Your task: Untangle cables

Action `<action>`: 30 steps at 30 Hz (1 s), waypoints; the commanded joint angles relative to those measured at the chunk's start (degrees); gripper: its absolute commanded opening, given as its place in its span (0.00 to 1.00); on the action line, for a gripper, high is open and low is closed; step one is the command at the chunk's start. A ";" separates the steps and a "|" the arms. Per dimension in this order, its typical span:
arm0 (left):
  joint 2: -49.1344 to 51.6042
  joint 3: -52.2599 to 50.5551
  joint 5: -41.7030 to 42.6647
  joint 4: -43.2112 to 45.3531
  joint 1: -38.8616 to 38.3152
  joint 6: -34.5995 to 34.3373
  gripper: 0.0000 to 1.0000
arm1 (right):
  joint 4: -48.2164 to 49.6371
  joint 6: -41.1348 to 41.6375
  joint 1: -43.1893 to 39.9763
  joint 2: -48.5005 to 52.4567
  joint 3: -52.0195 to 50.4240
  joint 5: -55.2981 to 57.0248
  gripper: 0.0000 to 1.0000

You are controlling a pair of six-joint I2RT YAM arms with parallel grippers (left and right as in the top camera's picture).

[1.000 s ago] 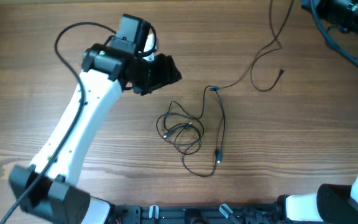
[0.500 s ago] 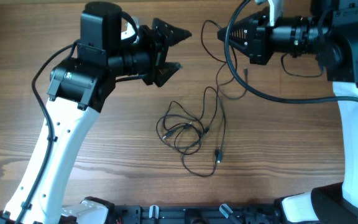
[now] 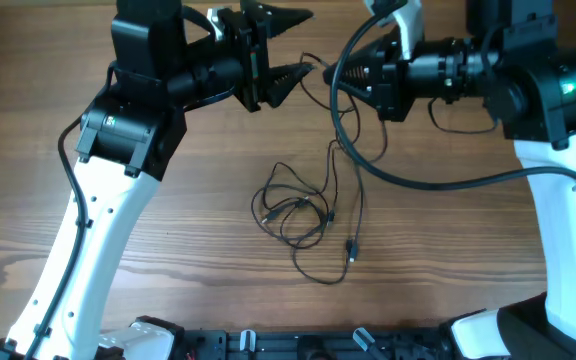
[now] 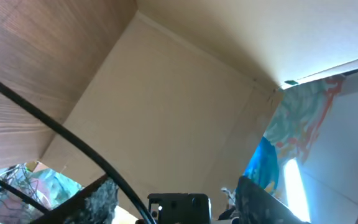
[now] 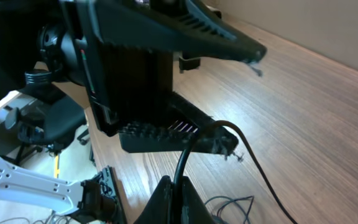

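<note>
Both fingers point(image 3: 283, 16) of the left claw point(image 3: 290, 45) stand spread wide, gripping nothing and pointing rightward over the far side of the tabletop point(image 3: 448, 260). Nearer me, just right of that claw, the cables point(image 3: 298, 210) lie in a loose tangle of loops on the wood. One thin strand climbs to the right claw point(image 3: 346, 75), which is pinched tight on it.

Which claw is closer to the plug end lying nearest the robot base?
Right. The right claw hangs almost straight behind the plug, shut on a cable; the left claw, open, sits farther back and leftward.
</note>
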 commanded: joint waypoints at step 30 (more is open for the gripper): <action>-0.52 0.66 4.42 8.96 -0.24 -0.46 0.04 | 1.55 5.46 0.85 0.63 0.48 5.60 0.36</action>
